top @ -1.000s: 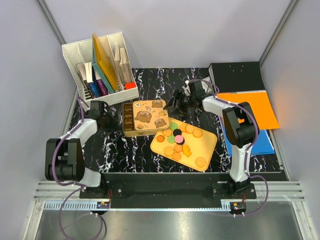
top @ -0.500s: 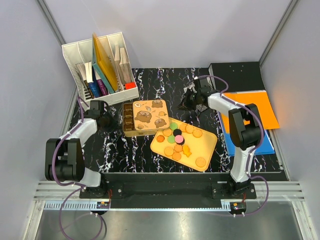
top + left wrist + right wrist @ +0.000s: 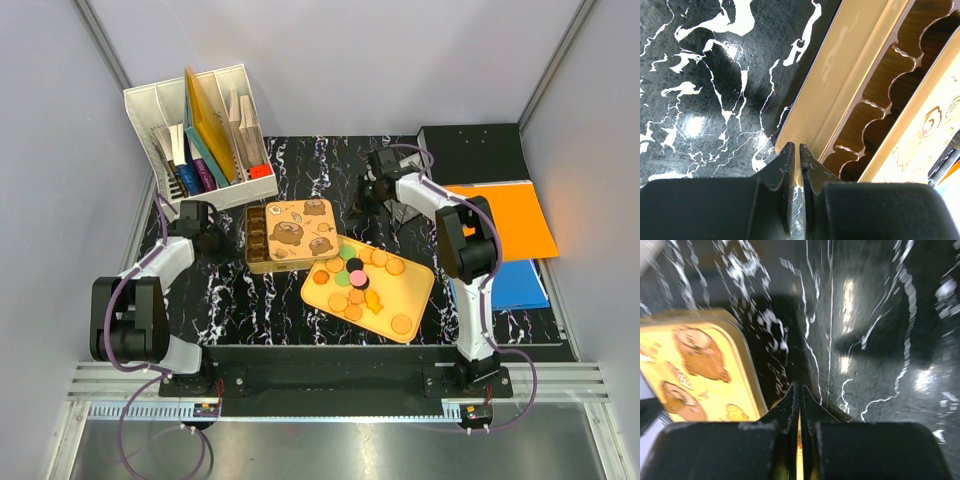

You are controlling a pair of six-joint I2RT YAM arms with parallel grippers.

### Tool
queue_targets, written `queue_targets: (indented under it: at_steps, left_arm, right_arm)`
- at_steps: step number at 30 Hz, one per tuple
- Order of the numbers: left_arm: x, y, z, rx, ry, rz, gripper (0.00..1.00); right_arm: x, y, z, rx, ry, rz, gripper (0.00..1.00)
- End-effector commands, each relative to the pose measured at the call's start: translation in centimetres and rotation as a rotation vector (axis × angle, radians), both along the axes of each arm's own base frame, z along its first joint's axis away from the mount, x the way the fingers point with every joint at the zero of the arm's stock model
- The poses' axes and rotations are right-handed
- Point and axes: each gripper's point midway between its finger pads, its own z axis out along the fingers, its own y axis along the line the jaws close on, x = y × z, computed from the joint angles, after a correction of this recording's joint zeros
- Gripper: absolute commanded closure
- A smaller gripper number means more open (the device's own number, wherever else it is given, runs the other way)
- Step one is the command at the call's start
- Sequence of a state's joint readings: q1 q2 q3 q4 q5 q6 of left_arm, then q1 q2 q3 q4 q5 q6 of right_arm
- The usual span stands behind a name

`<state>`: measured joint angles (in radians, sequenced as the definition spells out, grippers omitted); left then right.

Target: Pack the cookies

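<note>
Jaws, top view: right jaws hang over the black marbled desk beyond the cream picture-printed tin lid, having swung off it within the last second. Left jaws are unmoved beside the gold rectangular tin. Small round and fish-shaped cookies lie unshifted on the yellow tray; judged none packed yet.
Left wrist: jaws closed to a slit, empty, beside the tin wall; scalloped brown insert bare.
Right wrist: jaws pressed together, with the yellow tray showing behind them.
</note>
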<state>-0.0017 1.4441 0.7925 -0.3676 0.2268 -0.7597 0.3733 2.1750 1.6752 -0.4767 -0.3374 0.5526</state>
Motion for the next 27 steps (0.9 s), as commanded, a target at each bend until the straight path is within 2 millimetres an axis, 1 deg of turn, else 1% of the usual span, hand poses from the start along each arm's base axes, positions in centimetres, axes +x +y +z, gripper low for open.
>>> queue_targets:
  at_steps: [1, 5, 6, 7, 9, 12, 16, 22, 23, 25, 26, 27]
  left_arm:
    - [2.1, -0.8, 2.3, -0.042, -0.085, -0.02, 0.89]
    - [2.0, -0.9, 2.1, -0.049, -0.082, -0.021, 0.89]
    - [2.0, -0.9, 2.1, -0.048, -0.08, -0.022, 0.89]
    - [2.0, -0.9, 2.1, -0.05, -0.08, -0.023, 0.89]
    - [2.0, -0.9, 2.2, -0.049, -0.083, -0.024, 0.89]
    - [2.0, -0.9, 2.1, -0.05, -0.083, -0.025, 0.89]
    - [1.9, -1.0, 2.1, -0.056, -0.083, -0.027, 0.89]
    - [2.1, -1.1, 2.0, -0.059, -0.082, -0.028, 0.89]
    - [2.2, -1.1, 2.1, -0.059, -0.083, -0.029, 0.89]
    - [2.3, -1.1, 2.0, -0.061, -0.079, -0.029, 0.89]
    - [2.3, -1.1, 2.0, -0.061, -0.078, -0.031, 0.89]
    - [2.3, -1.1, 1.8, -0.062, -0.075, -0.031, 0.89]
  right_arm:
    - [-1.5, 1.8, -0.3, -0.017, 0.02, 0.079, 1.0]
    - [-3.0, 4.5, -0.5, -0.008, 0.031, 0.149, 1.0]
    - [-3.1, 5.2, -0.2, -0.005, 0.019, 0.166, 1.0]
    - [-3.3, 5.5, -0.5, -0.006, 0.026, 0.176, 1.0]
    - [-3.7, 6.4, -0.3, -0.005, 0.027, 0.197, 1.0]
    - [-4.0, 7.0, -0.2, -0.006, 0.022, 0.211, 1.0]
    - [-4.1, 7.1, 0.1, -0.005, 0.021, 0.216, 1.0]
    - [-3.6, 7.3, 0.5, -0.017, 0.011, 0.221, 0.99]
    - [-3.3, 7.5, 1.0, -0.013, -0.002, 0.229, 0.99]
    - [-3.4, 7.7, 0.9, -0.028, 0.001, 0.238, 0.97]
    - [-3.1, 8.0, 1.5, -0.027, -0.017, 0.245, 0.97]
    - [-3.1, 8.2, 1.4, -0.029, -0.016, 0.251, 0.96]
